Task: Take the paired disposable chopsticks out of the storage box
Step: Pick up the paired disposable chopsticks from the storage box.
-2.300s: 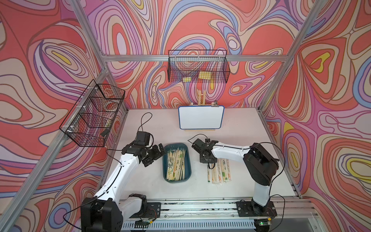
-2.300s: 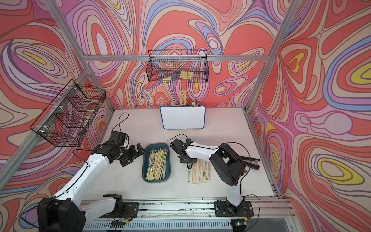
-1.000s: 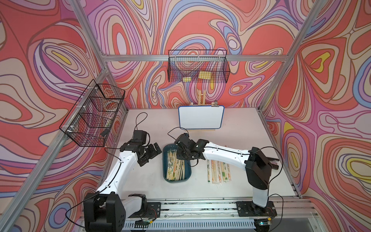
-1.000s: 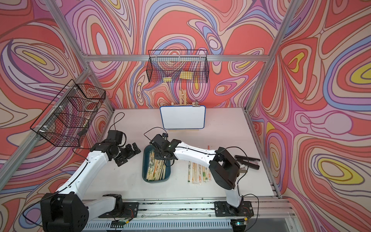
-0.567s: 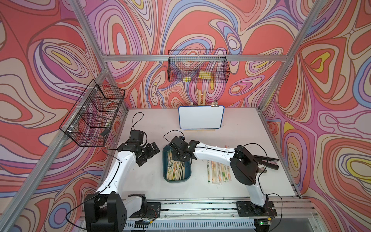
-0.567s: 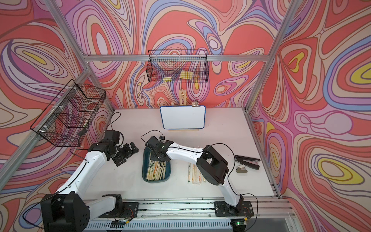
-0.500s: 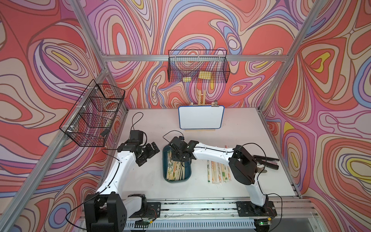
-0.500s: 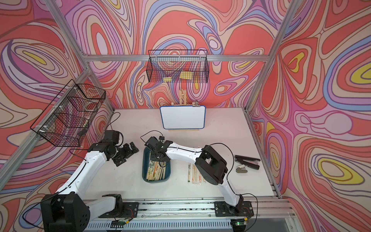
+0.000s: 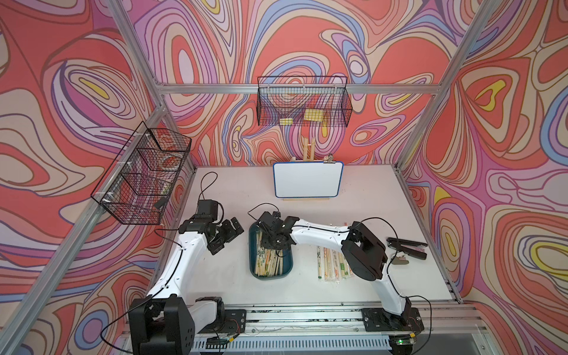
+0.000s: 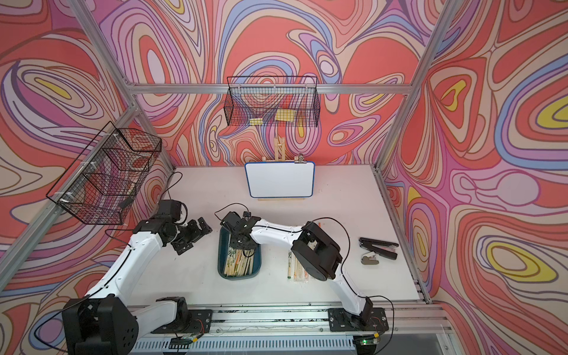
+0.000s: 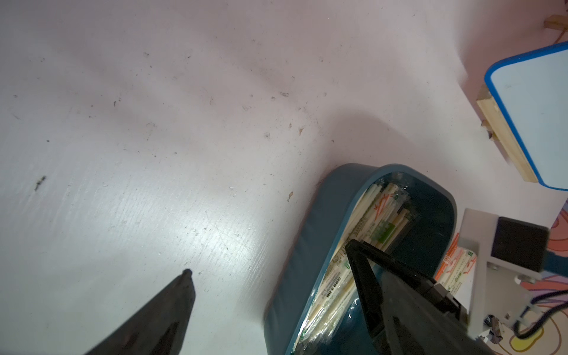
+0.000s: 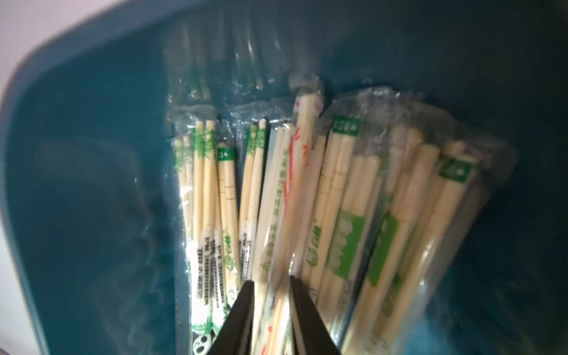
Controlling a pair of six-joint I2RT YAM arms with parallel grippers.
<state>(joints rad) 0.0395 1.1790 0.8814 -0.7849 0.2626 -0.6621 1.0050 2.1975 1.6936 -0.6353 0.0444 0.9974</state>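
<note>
Right hand (image 12: 271,281) part open around paired disposable chopsticks (image 12: 289,184) — lengthwise in storage box (image 12: 92,153), near-to-far — left hand (image 11: 268,257) wide.

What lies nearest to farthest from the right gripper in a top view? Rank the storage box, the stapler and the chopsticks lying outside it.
1. storage box: the right gripper reaches down inside it.
2. chopsticks lying outside it: beside the box, on its right.
3. stapler: well past them, farther to that side.
</note>
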